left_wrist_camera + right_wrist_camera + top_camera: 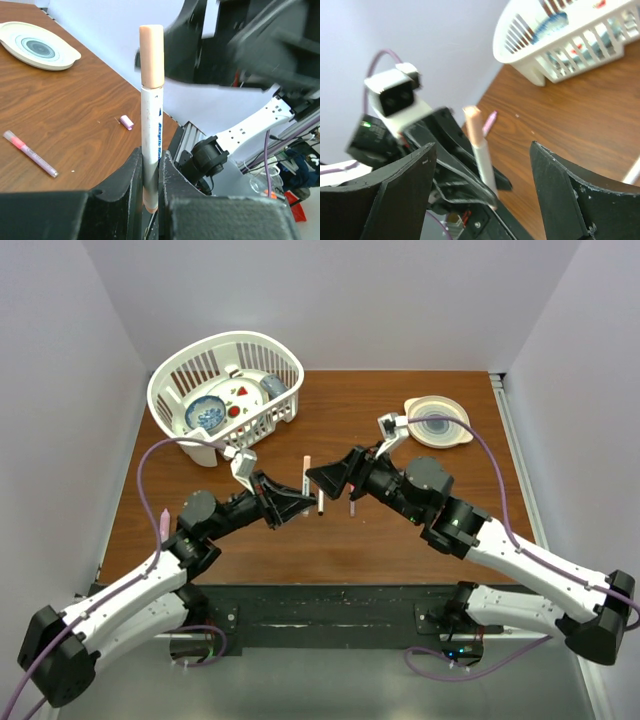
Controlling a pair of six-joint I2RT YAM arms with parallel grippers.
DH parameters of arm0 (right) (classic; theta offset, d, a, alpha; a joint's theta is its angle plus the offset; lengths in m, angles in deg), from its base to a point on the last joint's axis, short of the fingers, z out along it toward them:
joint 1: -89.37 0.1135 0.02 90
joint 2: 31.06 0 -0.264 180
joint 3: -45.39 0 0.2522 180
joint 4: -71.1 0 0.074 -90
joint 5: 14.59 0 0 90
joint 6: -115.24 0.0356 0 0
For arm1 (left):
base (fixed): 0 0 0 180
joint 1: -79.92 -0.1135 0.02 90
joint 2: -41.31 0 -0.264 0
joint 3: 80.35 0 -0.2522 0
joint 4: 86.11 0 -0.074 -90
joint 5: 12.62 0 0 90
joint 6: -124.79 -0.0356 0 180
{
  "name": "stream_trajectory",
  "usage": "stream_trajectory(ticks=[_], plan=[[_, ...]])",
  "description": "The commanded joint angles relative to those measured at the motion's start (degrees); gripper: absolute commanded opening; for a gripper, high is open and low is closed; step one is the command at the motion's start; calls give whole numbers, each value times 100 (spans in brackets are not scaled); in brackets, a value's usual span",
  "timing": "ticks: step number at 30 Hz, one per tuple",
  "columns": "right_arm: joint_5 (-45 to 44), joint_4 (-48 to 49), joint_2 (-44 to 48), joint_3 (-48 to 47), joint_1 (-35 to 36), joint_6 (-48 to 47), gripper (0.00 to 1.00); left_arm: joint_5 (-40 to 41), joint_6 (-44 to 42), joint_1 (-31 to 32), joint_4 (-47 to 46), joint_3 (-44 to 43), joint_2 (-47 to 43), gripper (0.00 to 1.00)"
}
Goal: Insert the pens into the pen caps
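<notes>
Left fingers (pixel 127 175) clamped on white pen (pixel 150 115), frame centre, peach cap (pixel 151 55) on its tip. Right fingers (pixel 400 192) apart, flanking it. Risk: cap possibly half-seated; a brush could tilt the pen.

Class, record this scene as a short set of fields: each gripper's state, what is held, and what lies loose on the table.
left gripper: shut on the white pen
peach cap: seated on the white pen's free end
right gripper: open, facing that pen, clear of it
loose on table: pink pen; lilac cap, lying apart
also present: cream dish; white basket holding dishes
</notes>
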Motion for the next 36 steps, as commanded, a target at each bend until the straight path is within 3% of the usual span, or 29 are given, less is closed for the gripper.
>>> stream_trajectory(ticks=[1,14,19,32,36], plan=[[649,-205,-246,-694,17,-432,79,-38,-249,-22,222,201,-352,0],[1088,-443,-817,-1433,17,-784,68,-469,-223,-22,108,228,-493,0],[1106,-399,-889,-1381,17,-731,57,-513,-152,-22,-50,307,-458,0],[1062,-399,-976,-1293,17,-757,53,-715,-82,-14,-279,316,-432,0],[1098,-355,-1011,-1257,17,-722,47,-707,-82,-22,-288,307,-423,0]])
